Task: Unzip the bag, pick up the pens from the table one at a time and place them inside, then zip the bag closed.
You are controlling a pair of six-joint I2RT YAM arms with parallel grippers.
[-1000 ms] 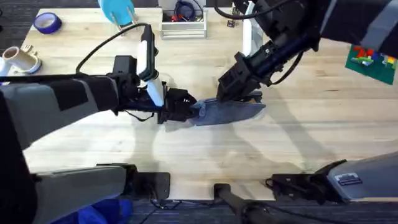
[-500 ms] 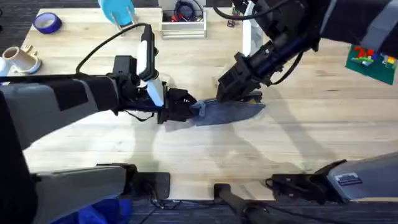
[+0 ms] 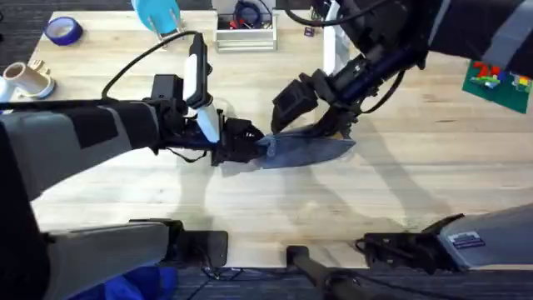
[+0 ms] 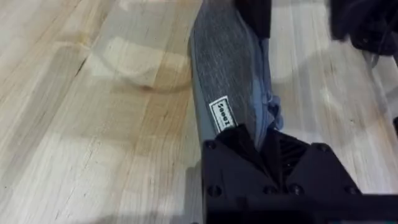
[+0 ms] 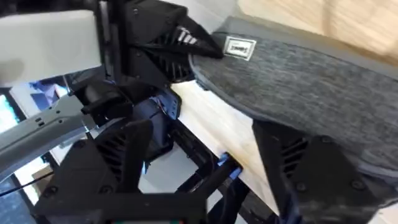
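The grey-blue bag [image 3: 304,150] lies on the table [image 3: 400,179] at the middle, long axis left to right. My left gripper [image 3: 250,143] is shut on the bag's left end; the left wrist view shows its fingers [image 4: 261,140] clamped on the fabric [image 4: 230,68] beside a white label. My right gripper [image 3: 312,121] hovers over the bag's back edge, open. In the right wrist view its fingers [image 5: 211,168] stand wide apart, one over the bag [image 5: 298,81], with the left gripper [image 5: 180,43] beyond. The pens are hidden or out of view.
A blue tape roll [image 3: 62,31] and a cream object [image 3: 29,79] sit at the far left. A white tray [image 3: 246,33] and a turquoise thing [image 3: 156,15] stand at the back. A green plate with coloured bricks [image 3: 500,83] lies far right. Bare wood lies in front of the bag.
My right gripper has opened, one finger swinging out to the left above the bag. The left gripper and the bag have stayed put.
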